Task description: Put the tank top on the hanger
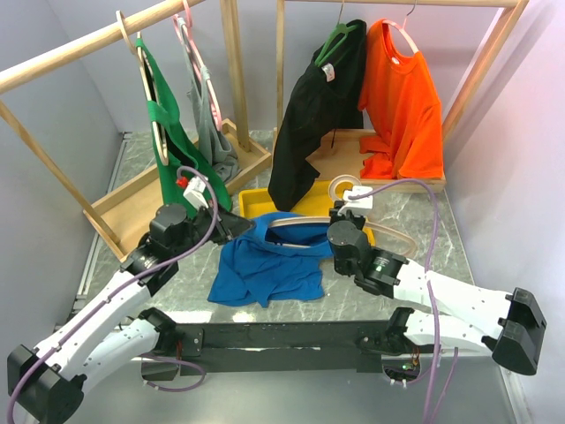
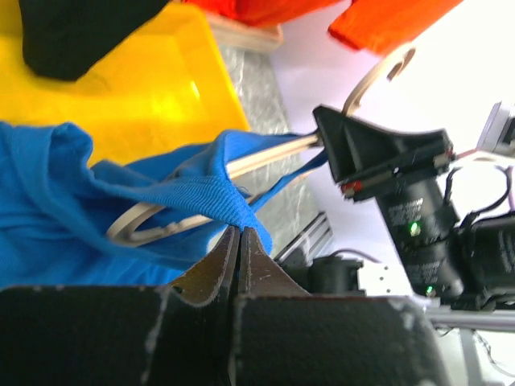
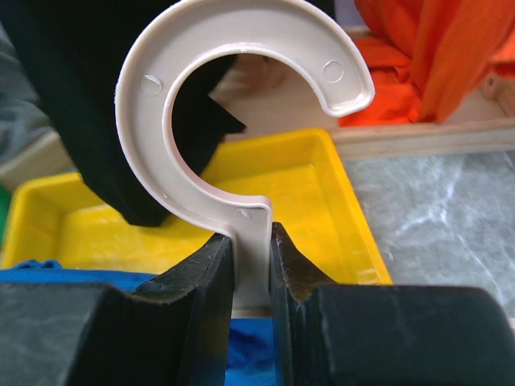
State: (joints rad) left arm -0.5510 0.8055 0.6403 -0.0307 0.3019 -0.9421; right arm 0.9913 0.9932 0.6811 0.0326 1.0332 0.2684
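Left jaws pinch the tank top, right jaws clamp the hanger by its hook (yellow tray behind)

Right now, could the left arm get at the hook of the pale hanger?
Probably not: the right gripper clamps the hanger just below its hook, and the left gripper is shut on the tank top.

Robotics lab test cell. Plain lilac partition walls enclose my marble-patterned table; one wooden garment rack stands at 11 o'clock, a second rack at 1 o'clock; my black mounting bar lies at 6 o'clock.
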